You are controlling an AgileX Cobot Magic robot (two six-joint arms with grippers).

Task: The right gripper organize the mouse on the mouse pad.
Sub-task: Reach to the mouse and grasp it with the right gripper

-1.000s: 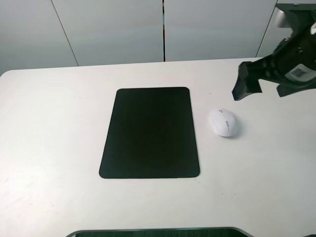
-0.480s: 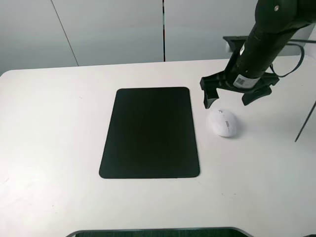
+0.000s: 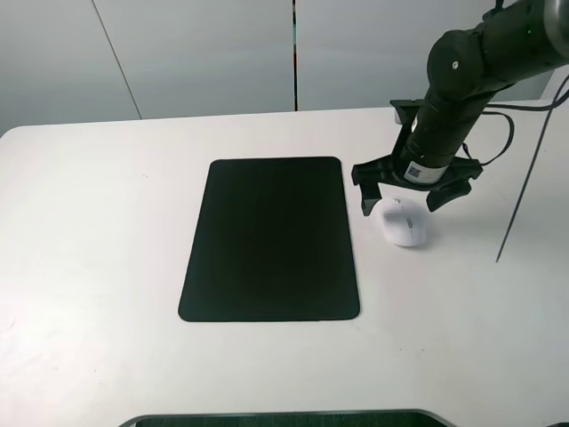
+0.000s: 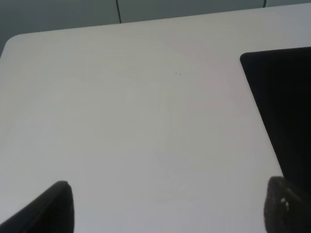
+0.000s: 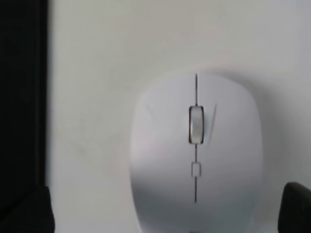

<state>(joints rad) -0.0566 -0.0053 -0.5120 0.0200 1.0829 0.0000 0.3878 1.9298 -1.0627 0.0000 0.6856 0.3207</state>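
The white mouse (image 3: 403,223) lies on the white table (image 3: 89,222), just right of the black mouse pad (image 3: 269,238) and off it. My right gripper (image 3: 402,197) hangs open just above the mouse, one finger on each side of it, not touching. In the right wrist view the mouse (image 5: 197,155) fills the middle between the two black fingertips (image 5: 24,211), with the pad's edge (image 5: 22,97) beside it. My left gripper (image 4: 167,208) is open and empty over bare table, next to a corner of the pad (image 4: 286,107).
Grey wall panels (image 3: 293,53) rise behind the table's far edge. A thin black cable (image 3: 524,187) hangs from the right arm at the right. A dark edge (image 3: 284,418) runs along the table's front.
My right arm has swung in from the far right and come down, so the open gripper now straddles the mouse. The mouse and pad have not moved.
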